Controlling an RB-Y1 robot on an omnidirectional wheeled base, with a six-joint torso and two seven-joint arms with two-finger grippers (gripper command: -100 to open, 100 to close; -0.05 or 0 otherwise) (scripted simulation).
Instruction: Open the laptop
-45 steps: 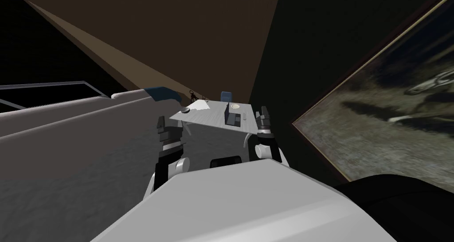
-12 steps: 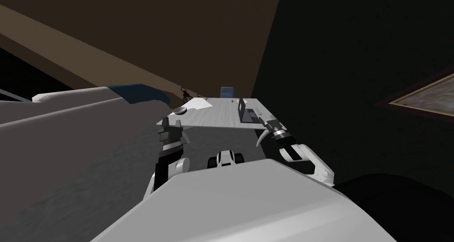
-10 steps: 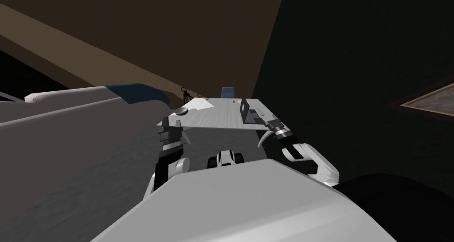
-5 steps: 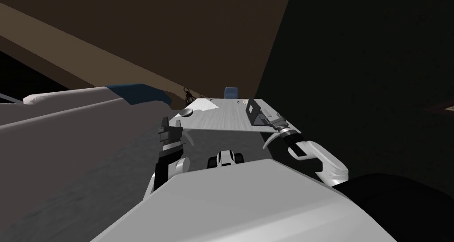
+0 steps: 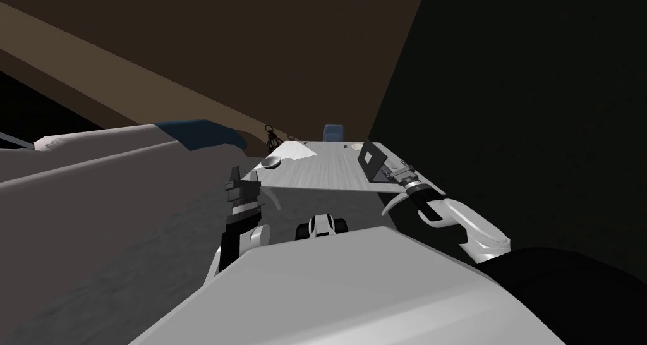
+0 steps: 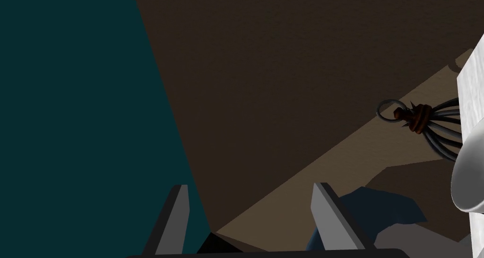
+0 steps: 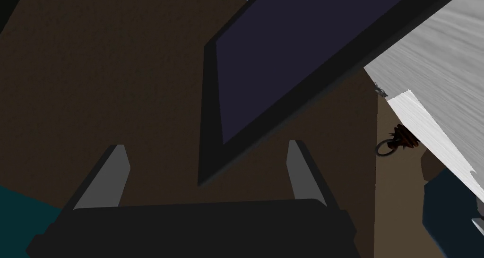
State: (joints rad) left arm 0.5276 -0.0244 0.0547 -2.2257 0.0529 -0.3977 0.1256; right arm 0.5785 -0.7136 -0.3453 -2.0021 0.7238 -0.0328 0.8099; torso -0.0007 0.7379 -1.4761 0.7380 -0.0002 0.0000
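Straddling laptop lid corner with right gripper spread, not pinching, likely to lever it wider; left gripper, also spread, is idling well clear of laptop.

Pale table bears laptop, paper, perhaps a bowl.

Left arm: forearm stands upright close in front of the torso. Left gripper points up and forward, with its two fingers parted at normal open spacing.

Right arm: stretched forward and out to the right. White elbow link sits low and outboard, and the dark wrist angles up and inward from it. Right gripper is the farthest-forward part of the arm, fingers spread wide, not clamped.
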